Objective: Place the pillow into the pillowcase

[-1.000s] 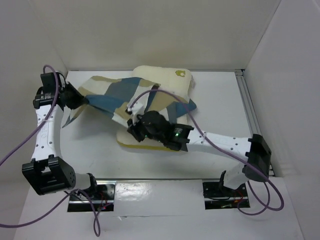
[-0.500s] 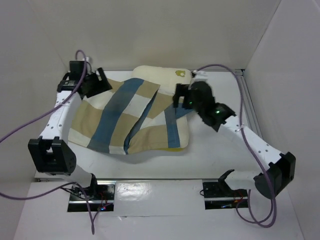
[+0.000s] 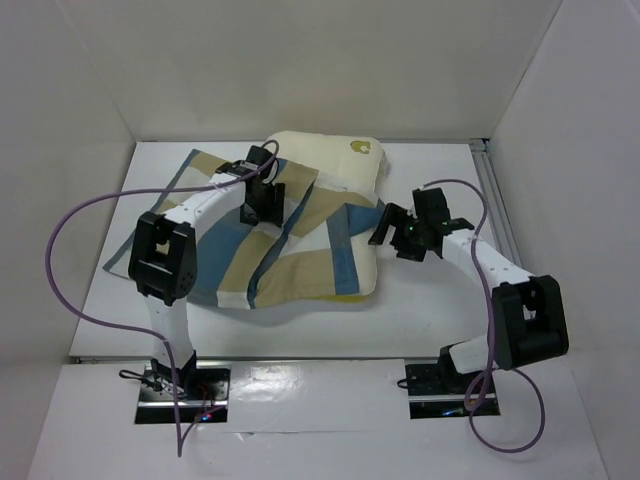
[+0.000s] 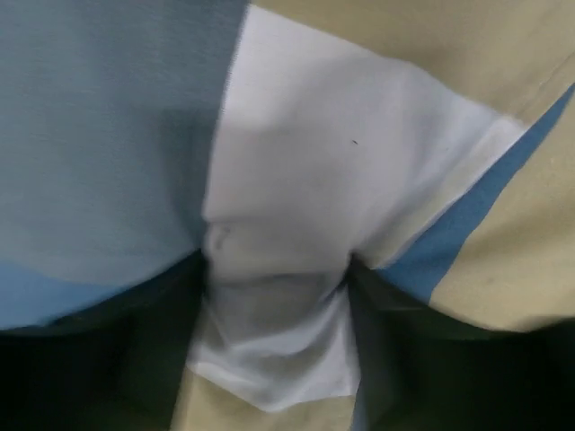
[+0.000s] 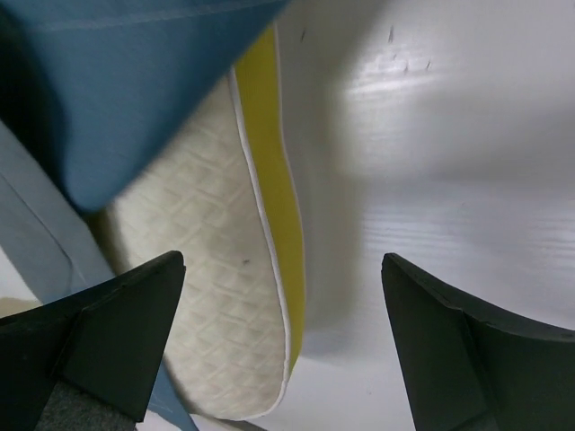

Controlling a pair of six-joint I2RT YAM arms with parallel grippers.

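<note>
My left claw point(image 4: 274, 296) stands apart, pressed into the pillowcase point(image 4: 108, 135), cloth bulging between; my right claw point(image 5: 283, 260) gapes wide, empty, beside the yellow edge of the pillow point(image 5: 202, 296).

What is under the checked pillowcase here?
The pillow: its cream far end and yellow near edge stick out. The pillowcase covers the rest; whether it is inside or merely beneath is unclear.

The cream pillow point(image 3: 325, 155) lies flat, bare at its 12 o'clock end. The blue, tan and white checked pillowcase point(image 3: 215, 255) covers the rest, rumpled, spreading toward 8 o'clock; the pillow's yellow edging shows at 5 o'clock.
</note>
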